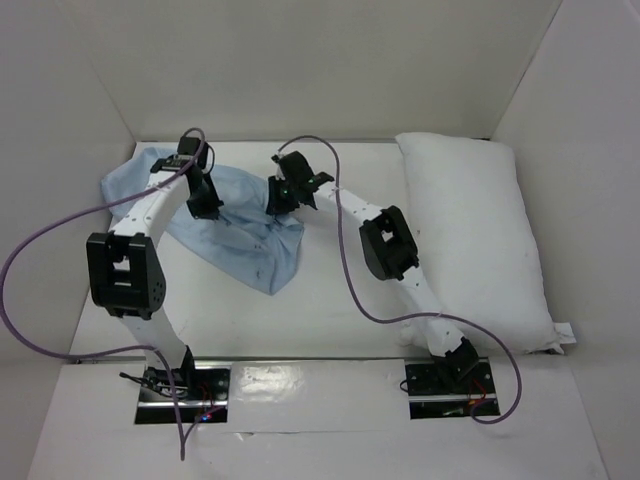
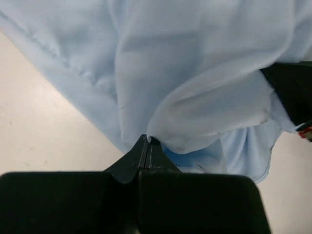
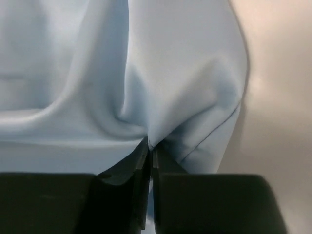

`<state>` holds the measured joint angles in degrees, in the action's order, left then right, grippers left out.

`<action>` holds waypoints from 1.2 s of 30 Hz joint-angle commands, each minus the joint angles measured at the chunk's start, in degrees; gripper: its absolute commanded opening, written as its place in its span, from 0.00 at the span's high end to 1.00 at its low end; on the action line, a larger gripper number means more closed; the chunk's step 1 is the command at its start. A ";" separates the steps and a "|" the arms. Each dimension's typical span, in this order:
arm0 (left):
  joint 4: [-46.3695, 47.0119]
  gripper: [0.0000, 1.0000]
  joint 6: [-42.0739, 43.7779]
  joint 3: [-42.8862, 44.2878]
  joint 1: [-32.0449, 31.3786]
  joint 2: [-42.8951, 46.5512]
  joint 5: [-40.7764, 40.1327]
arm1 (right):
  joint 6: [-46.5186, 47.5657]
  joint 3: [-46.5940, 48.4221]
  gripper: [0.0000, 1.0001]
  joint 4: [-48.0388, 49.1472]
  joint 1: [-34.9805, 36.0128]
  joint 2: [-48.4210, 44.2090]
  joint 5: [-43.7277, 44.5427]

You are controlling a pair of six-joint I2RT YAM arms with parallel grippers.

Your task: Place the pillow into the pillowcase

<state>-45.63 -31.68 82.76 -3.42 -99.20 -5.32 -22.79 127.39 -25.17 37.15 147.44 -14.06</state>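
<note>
The light blue pillowcase [image 1: 235,225] lies wrinkled on the table at the back left. My left gripper [image 1: 203,200] is shut on a fold of it near its middle; in the left wrist view the cloth [image 2: 195,87] bunches up from the closed tips [image 2: 147,140]. My right gripper [image 1: 282,195] is shut on the pillowcase's right edge; in the right wrist view the fabric [image 3: 146,73] puckers into the pinched tips [image 3: 149,145]. The plump white pillow [image 1: 478,235] lies along the right side, apart from both grippers.
White walls enclose the table on the left, back and right. A purple cable [image 1: 345,270] loops beside the right arm, another [image 1: 30,250] beside the left. The arm bases [image 1: 440,385] sit at the near edge.
</note>
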 commanded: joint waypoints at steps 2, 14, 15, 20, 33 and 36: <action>-0.42 1.00 2.76 11.97 -0.53 -3.72 -2.25 | -1.65 8.94 0.26 4.07 0.38 3.30 -3.07; -2.19 1.00 7.34 15.68 -5.72 -0.30 7.87 | -0.32 -36.14 0.07 -3.81 -1.90 -46.24 27.57; -2.19 1.00 7.34 15.68 -5.72 -0.29 7.87 | -0.94 -38.16 0.07 -5.92 -2.77 -49.06 30.73; -2.71 1.00 7.86 15.68 -6.34 0.23 9.28 | -2.27 -38.64 0.02 -16.13 -14.89 -53.40 44.73; -2.71 1.00 6.63 16.82 -7.39 0.23 8.66 | 7.74 -6.03 0.36 -19.04 -23.62 -15.26 46.53; -2.71 1.00 6.63 16.30 -7.39 0.84 8.13 | 15.21 -9.51 0.95 -11.77 -21.77 -16.20 40.71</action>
<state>-48.03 -25.47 96.99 -10.44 -101.36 2.74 -13.91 117.45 -41.10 13.78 133.23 32.88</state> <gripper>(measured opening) 0.024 0.149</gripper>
